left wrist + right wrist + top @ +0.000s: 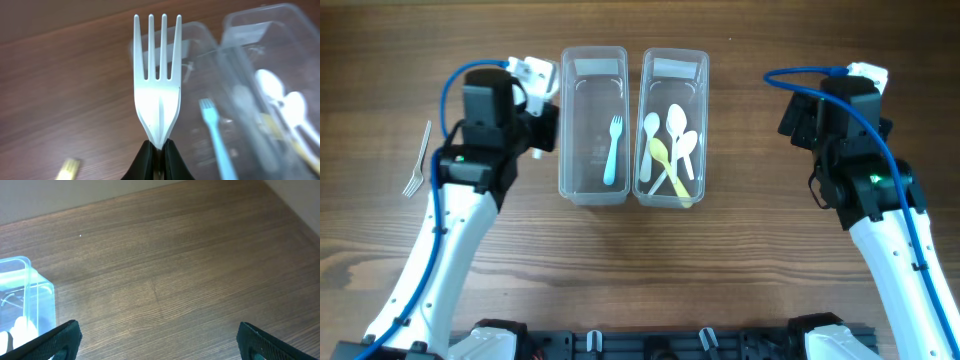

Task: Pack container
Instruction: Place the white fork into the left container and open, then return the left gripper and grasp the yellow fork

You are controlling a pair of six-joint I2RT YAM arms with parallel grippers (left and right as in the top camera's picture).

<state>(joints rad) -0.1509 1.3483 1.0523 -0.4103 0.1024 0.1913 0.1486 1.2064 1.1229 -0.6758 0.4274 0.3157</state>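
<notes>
My left gripper (159, 156) is shut on the handle of a white plastic fork (157, 90), held tines forward just left of the left clear container (200, 45). That container (592, 125) holds a blue fork (612, 150), also seen in the left wrist view (216, 137). The right clear container (673, 125) holds several white spoons (677, 125) and a yellow one (661, 155). My left gripper (542, 125) is at the left container's left wall. My right gripper (160, 340) (817, 118) is open and empty over bare table, right of the containers.
Another pale fork (417, 160) lies on the wooden table at the far left. A small yellowish piece (67, 169) lies on the table below the left gripper. A corner of the right container (25, 295) shows in the right wrist view.
</notes>
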